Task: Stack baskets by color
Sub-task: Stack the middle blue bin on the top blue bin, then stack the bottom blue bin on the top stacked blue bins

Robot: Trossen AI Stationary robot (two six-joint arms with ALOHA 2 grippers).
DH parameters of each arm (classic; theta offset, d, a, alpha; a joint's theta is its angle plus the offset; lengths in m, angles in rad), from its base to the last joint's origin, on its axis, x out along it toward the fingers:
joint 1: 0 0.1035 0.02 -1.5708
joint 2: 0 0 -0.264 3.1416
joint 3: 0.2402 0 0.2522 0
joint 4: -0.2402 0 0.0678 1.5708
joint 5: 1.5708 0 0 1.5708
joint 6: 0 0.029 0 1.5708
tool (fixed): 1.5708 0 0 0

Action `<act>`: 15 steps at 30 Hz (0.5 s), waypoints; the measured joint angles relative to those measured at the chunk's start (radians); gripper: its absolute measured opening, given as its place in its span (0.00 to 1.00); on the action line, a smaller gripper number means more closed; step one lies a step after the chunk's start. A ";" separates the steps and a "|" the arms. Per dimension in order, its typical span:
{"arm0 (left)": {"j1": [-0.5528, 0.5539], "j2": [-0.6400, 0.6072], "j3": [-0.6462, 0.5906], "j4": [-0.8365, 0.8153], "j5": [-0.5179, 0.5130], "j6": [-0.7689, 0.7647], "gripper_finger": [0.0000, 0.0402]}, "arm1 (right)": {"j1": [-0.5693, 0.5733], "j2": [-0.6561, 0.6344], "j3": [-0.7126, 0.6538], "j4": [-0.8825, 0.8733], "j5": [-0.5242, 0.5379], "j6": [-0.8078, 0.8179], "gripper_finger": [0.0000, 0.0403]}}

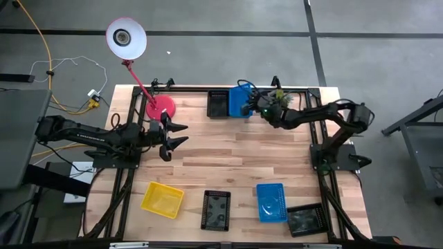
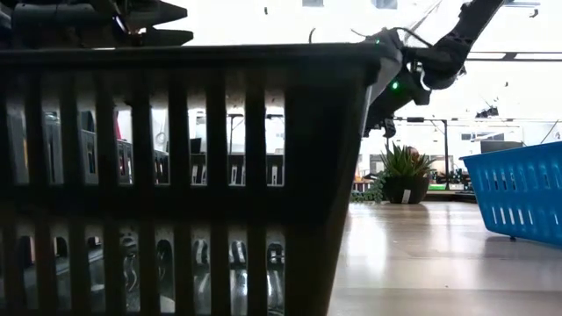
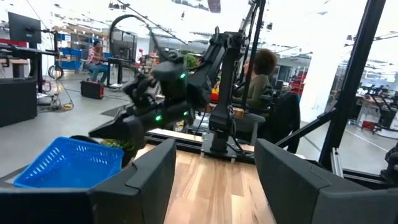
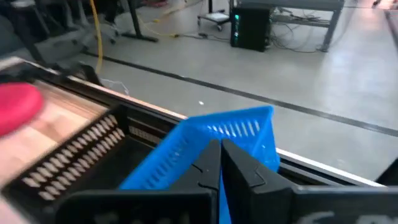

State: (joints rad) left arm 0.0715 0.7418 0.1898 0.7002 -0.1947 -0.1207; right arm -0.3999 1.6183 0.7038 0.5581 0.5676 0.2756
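The blue basket [image 1: 240, 101] at the far edge of the tabletop [image 1: 235, 159], slatted plastic, sits tilted beside a black basket [image 1: 217, 104], its wall pinched in the right gripper [image 1: 257, 105], whose fingers are clamped together on it. Along the near edge lie yellow [image 1: 163, 199], black [image 1: 216, 209], blue [image 1: 271, 201] and black [image 1: 305, 219] ones. The left gripper [image 1: 174, 135] hangs spread, empty, near the pink lamp [image 1: 159, 107].

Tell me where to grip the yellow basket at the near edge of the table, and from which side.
Grip the yellow basket by one long rim wall, coming straight down from above. It lies flat, open side up, slightly skewed, with bare table all round, so its thin upright wall suits a pinch; turn the gripper to match the skew.
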 joint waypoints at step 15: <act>0.000 0.000 0.000 -0.023 0.011 -0.025 0.51 | -0.014 0.125 0.007 0.048 0.070 -0.040 0.00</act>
State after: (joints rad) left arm 0.0711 0.7422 0.1898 0.6773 -0.1841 -0.1459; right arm -0.4143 1.7435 0.7113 0.6063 0.6374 0.2355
